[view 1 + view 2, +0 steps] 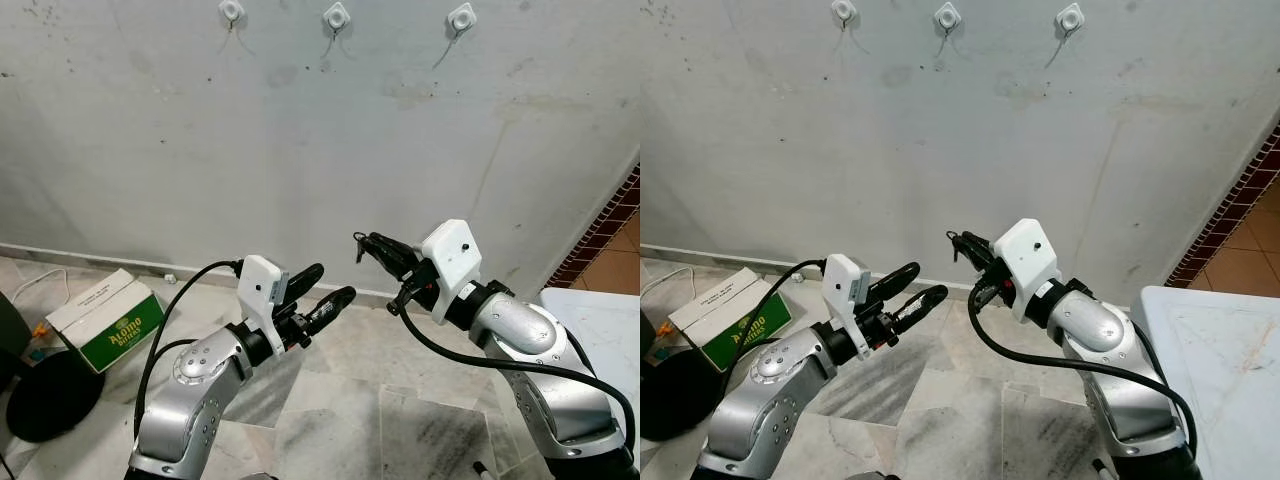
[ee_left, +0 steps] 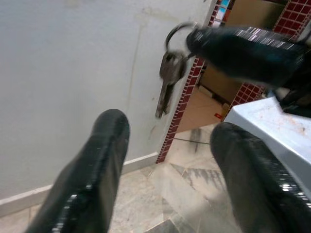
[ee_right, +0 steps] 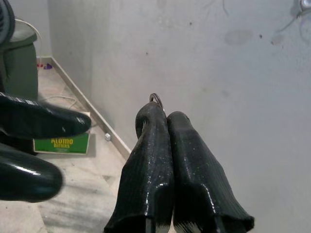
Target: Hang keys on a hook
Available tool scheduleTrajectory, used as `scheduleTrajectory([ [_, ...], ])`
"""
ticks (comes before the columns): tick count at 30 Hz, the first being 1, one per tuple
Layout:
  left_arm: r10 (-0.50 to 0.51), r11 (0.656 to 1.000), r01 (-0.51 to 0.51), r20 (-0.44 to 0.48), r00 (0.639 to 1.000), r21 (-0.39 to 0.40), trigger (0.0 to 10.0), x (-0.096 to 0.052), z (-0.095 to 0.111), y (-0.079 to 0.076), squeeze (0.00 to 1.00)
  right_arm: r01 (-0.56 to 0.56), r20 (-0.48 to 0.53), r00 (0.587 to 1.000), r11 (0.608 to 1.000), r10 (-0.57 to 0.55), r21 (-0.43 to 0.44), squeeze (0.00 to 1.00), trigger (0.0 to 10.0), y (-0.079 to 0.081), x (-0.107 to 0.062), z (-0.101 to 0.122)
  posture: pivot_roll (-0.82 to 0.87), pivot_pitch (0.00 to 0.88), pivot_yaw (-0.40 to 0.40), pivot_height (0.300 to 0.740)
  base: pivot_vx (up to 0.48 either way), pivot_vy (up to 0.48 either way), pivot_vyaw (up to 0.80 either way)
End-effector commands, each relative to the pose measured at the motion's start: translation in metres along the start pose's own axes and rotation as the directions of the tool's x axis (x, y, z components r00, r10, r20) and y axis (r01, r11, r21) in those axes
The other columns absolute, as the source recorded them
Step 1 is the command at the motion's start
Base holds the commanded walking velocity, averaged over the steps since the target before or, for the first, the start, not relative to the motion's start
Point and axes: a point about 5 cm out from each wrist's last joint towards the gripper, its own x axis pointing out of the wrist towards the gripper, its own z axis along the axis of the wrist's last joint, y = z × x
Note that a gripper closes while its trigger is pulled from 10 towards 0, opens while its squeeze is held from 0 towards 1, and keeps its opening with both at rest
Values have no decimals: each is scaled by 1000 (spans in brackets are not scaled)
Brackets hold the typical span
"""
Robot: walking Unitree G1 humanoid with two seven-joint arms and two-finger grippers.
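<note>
Three white hooks are fixed high on the grey wall: a left hook [image 1: 231, 12], a middle hook [image 1: 337, 16] and a right hook [image 1: 461, 18]. My right gripper [image 1: 366, 243] is raised in front of the wall, well below the hooks, and is shut on the keys [image 1: 357, 249]. In the left wrist view a silver key [image 2: 167, 77] hangs from its ring under the right gripper's fingers [image 2: 243, 48]. The ring's top [image 3: 155, 98] pokes above the closed fingertips. My left gripper [image 1: 328, 285] is open and holds nothing, lower and to the left of the keys.
A green and white cardboard box [image 1: 105, 318] lies on the marble floor at the left, beside a black round object [image 1: 50, 395]. A white table [image 1: 1210, 350] stands at the right. A red tiled wall edge [image 1: 605, 230] runs behind it.
</note>
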Motion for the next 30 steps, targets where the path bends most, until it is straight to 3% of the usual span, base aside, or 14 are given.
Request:
scheduleTrajectory([
  [1, 8, 1000, -8, 13, 1000, 3, 10000, -2, 5, -4, 1000, 21, -5, 1000, 1000, -21, -6, 0, 0, 0, 1, -3, -13, 40, 72, 740, 0, 0, 0],
  [8, 128, 991, -130, 70, 989, 20, 10000, -7, 15, 4, 1000, 198, -4, 980, 980, -198, 29, 0, 0, -11, 6, -9, 2, 41, 74, 740, 0, 0, 0],
  [12, 272, 961, -275, 115, 955, 10, 10000, -14, 19, 19, 1000, 337, 5, 941, 935, -339, 107, 0, 0, -21, 7, -9, 2, 39, 67, 740, 0, 0, 0],
  [17, 340, 939, -343, 130, 932, 3, 10000, -17, 22, 29, 1000, 397, 6, 916, 911, -401, 113, 0, 0, -26, 7, -10, -1, 37, 63, 740, 0, 0, 0],
  [23, 392, 916, -399, 117, 912, 43, 10000, -14, 21, 37, 1000, 530, 10, 846, 843, -533, 94, 0, 0, -34, 5, -11, -11, 35, 66, 740, 0, 0, 0],
  [26, 408, 907, -416, 109, 907, 67, 10000, -14, 20, 39, 1000, 551, 7, 833, 829, -554, 100, 0, 0, -34, 3, -12, -13, 36, 67, 740, 0, 0, 0],
  [28, 462, 877, -470, 94, 882, 97, 10000, -13, 18, 44, 1000, 558, -9, 828, 822, -561, 114, 0, 0, -33, 3, -16, -14, 41, 68, 740, 0, 0, 0],
  [29, 456, 883, -462, 88, 886, 79, 10000, -12, 18, 45, 1000, 558, -13, 828, 822, -560, 115, 0, 4902, -32, 3, -17, -15, 43, 68, 740, 0, 0, 0],
  [30, 443, 892, -448, 83, 893, 61, 10000, -11, 17, 45, 220, 560, -17, 826, 820, -563, 119, 0, 10000, -32, 3, -18, -15, 43, 68, 740, 0, 0, 0],
])
